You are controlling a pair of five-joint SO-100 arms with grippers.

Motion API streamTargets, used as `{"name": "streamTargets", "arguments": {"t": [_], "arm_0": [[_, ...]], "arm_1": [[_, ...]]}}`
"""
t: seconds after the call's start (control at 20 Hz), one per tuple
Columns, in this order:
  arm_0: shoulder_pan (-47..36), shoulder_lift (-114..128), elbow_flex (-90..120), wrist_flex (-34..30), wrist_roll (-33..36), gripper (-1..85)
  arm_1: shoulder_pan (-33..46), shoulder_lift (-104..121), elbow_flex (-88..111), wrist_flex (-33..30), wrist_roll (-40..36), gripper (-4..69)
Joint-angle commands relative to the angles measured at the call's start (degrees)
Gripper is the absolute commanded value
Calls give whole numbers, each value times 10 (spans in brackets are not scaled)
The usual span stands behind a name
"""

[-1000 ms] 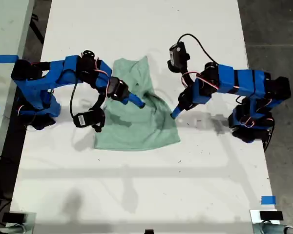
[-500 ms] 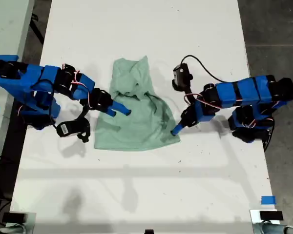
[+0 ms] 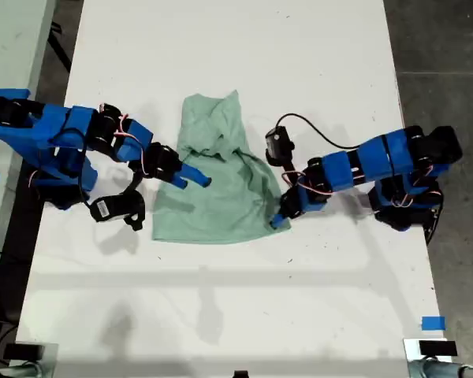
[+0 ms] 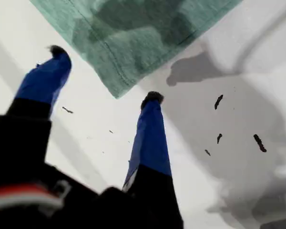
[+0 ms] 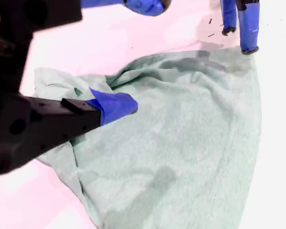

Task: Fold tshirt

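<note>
Where it lies crumpled near the middle of the white surface (image 3: 236, 299), the tshirt (image 3: 221, 197) is only partly folded: a bunched, narrower part points toward the far end of the surface in the exterior view, and a broader, flatter panel ends in a hem on the near side. My first pincer (image 4: 105, 74), on the arm at the exterior view's right, hovers at the hem corner nearest that side; its two blue fingers (image 4: 150, 138) stand apart, with the pointed cloth corner lying between their tips and nothing clamped. My second pincer (image 5: 112, 106), on the arm at the exterior view's left, sits over the cloth's upper middle; only one blue finger shows clearly, so I cannot tell whether it is apart or together, nor whether it grips fabric. The step in hand appears to be taking hold of the hem corner for a fold. The next move likely calls for lowering the first pincer's tips to the surface, closing on the corner's single edge, then carrying it across toward the bunched part.
</note>
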Motion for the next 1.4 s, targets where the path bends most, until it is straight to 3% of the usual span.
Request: {"name": "streamTargets", "arguments": {"t": [0.0,0.05,0.35,0.55,0.75,1.1,1.2,1.35], "arm_0": [[-5,17,-7,-11,3,283],[-5,14,-8,-12,3,283],[-5,9,-8,-13,0,280],[-5,8,-9,-16,-2,278],[-5,3,-12,-20,-2,277],[-1,0,-13,-24,-5,273],[1,0,-13,-24,-7,265],[1,0,-12,-13,-28,70]], "arm_1": [[-1,3,4,-32,5,96],[2,4,9,-37,4,58],[5,4,13,-75,-14,-9],[11,6,-134,30,-32,-9],[33,4,-241,46,-4,-9],[82,-1,-272,-89,56,-10],[86,-11,-292,-98,66,-10],[90,-22,-318,-106,76,-10]]}}
